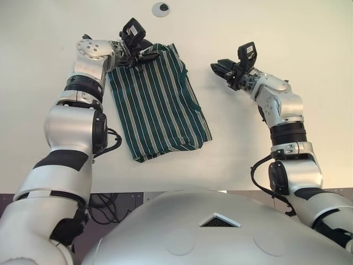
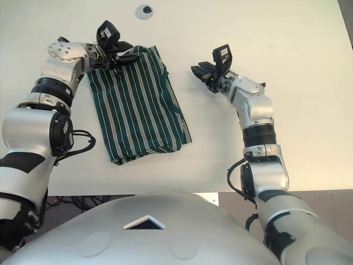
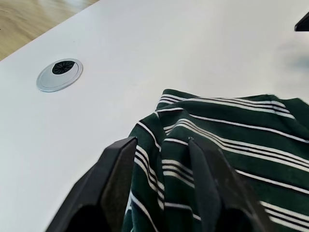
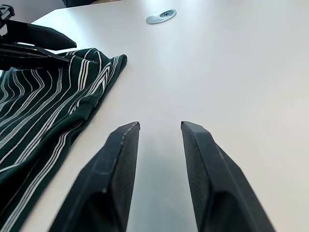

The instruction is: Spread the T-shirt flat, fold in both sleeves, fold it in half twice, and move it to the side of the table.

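White surface (image 1: 276, 33) carries a round cable port (image 1: 161, 9) at its far edge and the striped green T-shirt (image 1: 157, 105), which lies left of centre, folded into a narrow rectangle. The left gripper (image 1: 144, 55) is at the shirt's far left corner, its fingers on either side of a raised fold of cloth and not yet pinching it. The right gripper (image 4: 159, 126) hangs open and empty over bare surface, right of the shirt's far corner and apart from it. Once one corner is held, a pull could drag only the top layer, opening the folds or skewing the rectangle.
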Tool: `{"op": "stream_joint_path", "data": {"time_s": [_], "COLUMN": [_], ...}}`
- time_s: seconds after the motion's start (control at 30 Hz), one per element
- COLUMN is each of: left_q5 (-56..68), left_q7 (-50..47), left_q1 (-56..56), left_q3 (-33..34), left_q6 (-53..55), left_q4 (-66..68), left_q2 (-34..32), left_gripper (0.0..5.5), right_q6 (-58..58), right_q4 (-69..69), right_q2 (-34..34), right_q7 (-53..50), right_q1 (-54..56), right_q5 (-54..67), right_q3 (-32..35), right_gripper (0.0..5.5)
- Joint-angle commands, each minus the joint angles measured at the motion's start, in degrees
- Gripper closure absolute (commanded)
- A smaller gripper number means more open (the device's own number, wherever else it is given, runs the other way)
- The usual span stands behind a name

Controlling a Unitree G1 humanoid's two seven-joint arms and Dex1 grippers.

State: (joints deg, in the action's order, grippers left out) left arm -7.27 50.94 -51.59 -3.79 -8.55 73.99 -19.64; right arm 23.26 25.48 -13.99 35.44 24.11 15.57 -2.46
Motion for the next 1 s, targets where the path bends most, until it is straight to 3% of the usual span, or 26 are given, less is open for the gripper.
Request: {"op": "stream_joint_path", "data": {"time_s": [0.03,0.33,0.77,1.0], "left_q5": [-0.6,0.0,0.9,10.4], "left_q7": [-2.8,-3.6,-2.8,10.2], "left_q1": [0.8,2.0,1.5,-1.7], "left_q3": [0.2,0.7,2.0,10.2], "left_q6": [-0.2,1.0,0.6,16.7], "left_q4": [1.0,1.7,1.4,1.9], "left_q2": [0.3,0.7,1.6,1.0], "left_gripper": [3.58,3.58,5.32,5.44], "right_q6": [0.5,0.5,0.8,1.2], "right_q4": [-0.1,0.3,-0.3,-0.2], "right_q2": [0.7,0.5,0.4,0.3], "right_q7": [0.1,0.5,0.6,0.8], "right_q1": [0.3,1.1,0.3,0.2], "right_q5": [-1.0,-1.2,-1.3,-1.3], "right_q3": [-0.7,-1.0,-1.7,-2.2], "right_gripper": [3.95,3.95,3.95,3.95]}}
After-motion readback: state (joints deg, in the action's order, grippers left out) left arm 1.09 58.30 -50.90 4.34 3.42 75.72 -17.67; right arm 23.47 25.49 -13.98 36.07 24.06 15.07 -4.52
